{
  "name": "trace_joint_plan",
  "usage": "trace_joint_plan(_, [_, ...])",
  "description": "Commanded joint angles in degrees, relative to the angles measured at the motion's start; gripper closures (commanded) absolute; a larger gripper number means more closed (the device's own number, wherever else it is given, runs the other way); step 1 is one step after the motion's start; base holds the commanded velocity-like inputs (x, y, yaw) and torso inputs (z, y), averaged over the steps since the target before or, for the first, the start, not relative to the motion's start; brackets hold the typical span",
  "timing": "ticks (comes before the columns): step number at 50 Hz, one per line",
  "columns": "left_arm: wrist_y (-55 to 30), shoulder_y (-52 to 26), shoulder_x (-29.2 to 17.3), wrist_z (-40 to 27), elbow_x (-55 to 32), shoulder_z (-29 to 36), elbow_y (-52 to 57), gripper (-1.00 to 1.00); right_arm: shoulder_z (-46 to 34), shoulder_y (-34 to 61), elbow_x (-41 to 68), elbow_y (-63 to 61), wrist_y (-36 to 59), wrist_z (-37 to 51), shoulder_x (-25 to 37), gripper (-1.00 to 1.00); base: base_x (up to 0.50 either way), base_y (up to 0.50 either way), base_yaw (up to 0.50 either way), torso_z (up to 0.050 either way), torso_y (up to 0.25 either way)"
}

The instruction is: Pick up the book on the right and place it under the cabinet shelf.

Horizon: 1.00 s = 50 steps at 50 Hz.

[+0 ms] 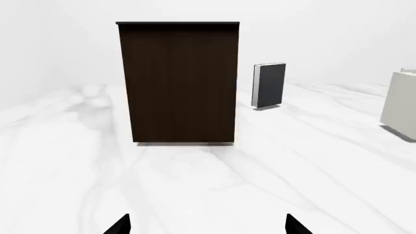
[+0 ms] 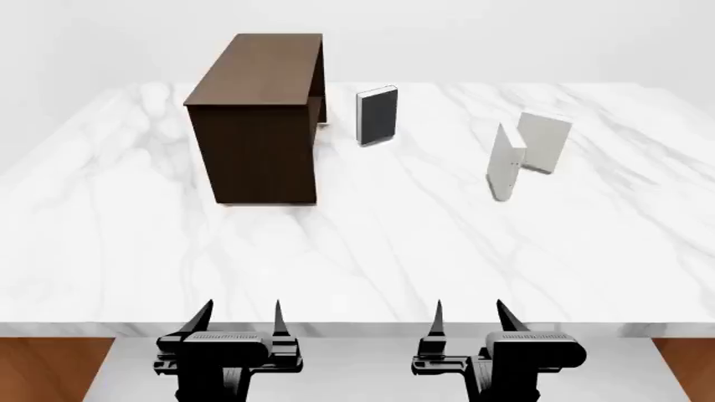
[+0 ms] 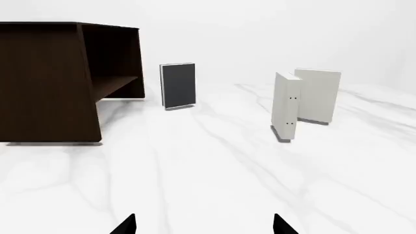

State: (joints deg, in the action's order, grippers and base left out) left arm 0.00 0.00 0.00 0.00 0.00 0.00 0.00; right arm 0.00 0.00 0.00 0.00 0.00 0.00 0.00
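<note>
On the far left of the white marble table [image 2: 100,251] stood the cabinet shelf [image 2: 259,117], tall and dark brown, its solid side toward the robot. From the head view only a sliver of its open face showed along the right edge. The right wrist view caught what the others missed: the hollow interior with the horizontal board inside it [image 3: 114,83]. The left wrist view saw nothing but the blank dark panel [image 1: 180,83].

Just right of the cabinet, slightly farther back, a black-covered book [image 2: 377,115] stood upright, apart from the cabinet, with pale page edges along one side; all three views showed it.

Farther right, well apart from the dark one, two pale books stood near each other. The nearer, a grey book [image 2: 505,162], stood edge-on, and the right wrist view showed tiny dots on its narrow end [image 3: 287,105]. Behind it and to its right stood the book [image 2: 544,142], plain off-white, upright on the table with its blank cover facing forward, untouched. The left wrist view showed only a cropped pale slab [image 1: 402,105] at its edge; which book that was I could not tell.

At the near table edge, the left gripper [image 2: 239,318] hung with fingers spread and nothing between them, and the right gripper [image 2: 470,316] likewise stood parted and unloaded, both well short of every book
</note>
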Motion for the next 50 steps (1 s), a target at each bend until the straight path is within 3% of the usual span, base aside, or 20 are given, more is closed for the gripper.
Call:
trace_joint_plan(1, [0.0, -0.1, -0.9, -1.0, -0.9, 1.0, -0.1, -1.0, -1.2, 0.1, 0.7, 0.2, 0.0, 1.1, 0.9, -1.0, 0.0, 0.0, 0.0, 0.0, 0.0])
trace_joint_plan(17, [-7.0, -0.9, -3.6, -3.6, -4.5, 3.3, 8.9, -1.0, -4.8, 0.8, 1.6, -8.1, 6.8, 3.8, 3.6, -1.0, 0.0, 0.0, 0.0, 0.0, 0.0])
trace_joint_plan(29, [-24.3, -7.6, -6.0, -4.8, -6.2, 4.1, 25.8, -1.0, -4.3, 7.7, 3.8, -24.2, 23.7, 3.7, 6.4, -1.0, 0.0, 0.0, 0.0, 0.0, 0.0])
trace_joint_plan(37, [-31.0, -14.7, -7.3, -5.5, -6.9, 3.7, 29.2, -1.0, -3.4, 13.7, 7.1, -31.3, 33.4, 2.3, 8.3, -1.0, 0.0, 0.0, 0.0, 0.0, 0.0])
trace_joint_plan(50, [-39.9, -21.8, -8.6, -6.5, -8.5, 3.1, 32.7, -1.0, 2.3, 26.6, 11.6, -36.5, 53.9, 7.1, 7.0, -1.0, 0.0, 0.0, 0.0, 0.0, 0.0])
